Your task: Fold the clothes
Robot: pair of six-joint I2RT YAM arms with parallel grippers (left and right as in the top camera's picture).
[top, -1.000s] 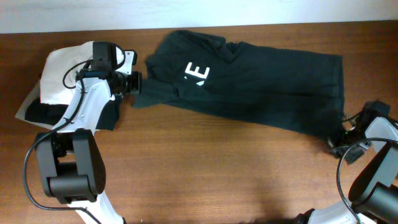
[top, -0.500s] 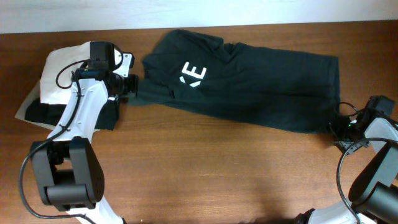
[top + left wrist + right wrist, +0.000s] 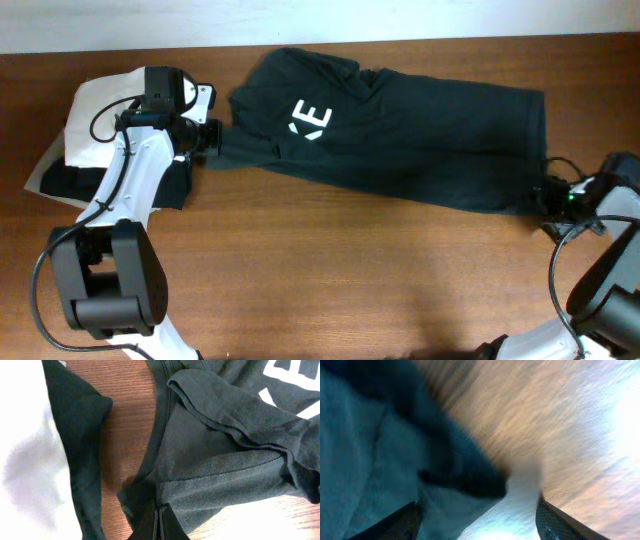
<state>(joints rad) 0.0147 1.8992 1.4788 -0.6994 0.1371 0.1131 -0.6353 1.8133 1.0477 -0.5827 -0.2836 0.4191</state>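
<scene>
The clothes (image 3: 420, 140), a very dark T-shirt with white lettering (image 3: 310, 118), lie spread across the back of the table from left to right. My left gripper (image 3: 214, 138) is shut on the shirt's left edge; in the left wrist view the fingertips (image 3: 160, 521) pinch the fabric (image 3: 225, 455) with no gap. My right gripper (image 3: 550, 196) stands open at the shirt's lower right corner. The blurred right wrist view shows the fingers wide apart (image 3: 477, 510) with loose fabric (image 3: 370, 460) lying between them.
A folded white garment (image 3: 95, 115) lies at the far left under my left arm, with a dark cloth (image 3: 70, 185) under its near part; both also show in the left wrist view, the white garment (image 3: 30, 460) and the dark cloth (image 3: 80, 435). Bare wooden table (image 3: 350, 280) fills the front.
My right gripper has moved slightly toward the back of the table, opened and let go of the shirt's corner. The left gripper pulled the shirt's left edge a little to the left, then held still.
</scene>
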